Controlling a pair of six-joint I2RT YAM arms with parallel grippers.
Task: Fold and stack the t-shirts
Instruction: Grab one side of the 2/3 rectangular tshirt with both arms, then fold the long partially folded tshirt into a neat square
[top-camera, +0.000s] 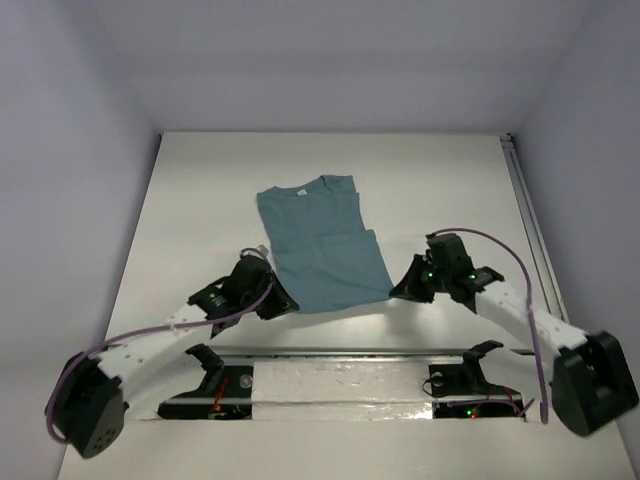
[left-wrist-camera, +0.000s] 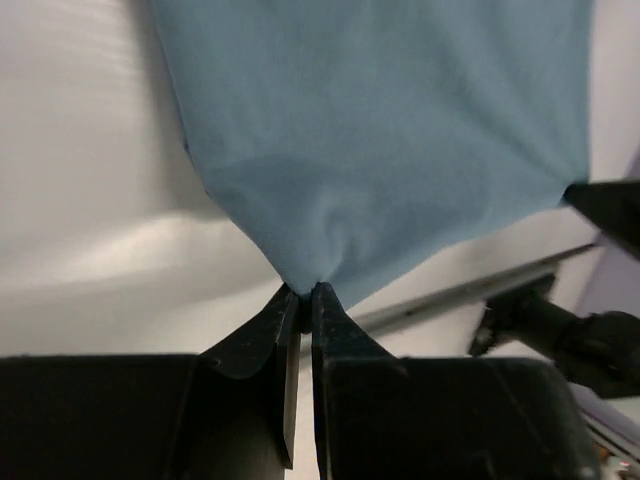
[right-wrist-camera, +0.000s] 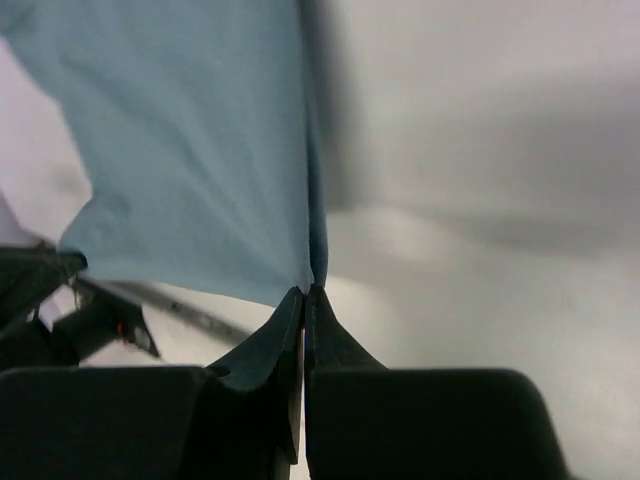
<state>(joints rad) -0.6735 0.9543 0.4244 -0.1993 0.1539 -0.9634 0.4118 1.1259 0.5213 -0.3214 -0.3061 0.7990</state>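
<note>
A plain teal-blue t-shirt (top-camera: 322, 243) lies in the middle of the white table, folded to a rough rectangle, collar at the far end. My left gripper (top-camera: 283, 302) is shut on its near left corner; in the left wrist view the cloth (left-wrist-camera: 380, 140) bunches into the closed tips (left-wrist-camera: 306, 291). My right gripper (top-camera: 397, 290) is shut on its near right corner; in the right wrist view the cloth (right-wrist-camera: 190, 150) runs from the closed tips (right-wrist-camera: 305, 291) up and left. The near hem is stretched between the two grippers, lifted slightly.
The white table (top-camera: 200, 200) has walls at the left, right and back. A metal rail (top-camera: 350, 352) and the arm mounts run along the near edge. A track (top-camera: 530, 220) runs along the right edge.
</note>
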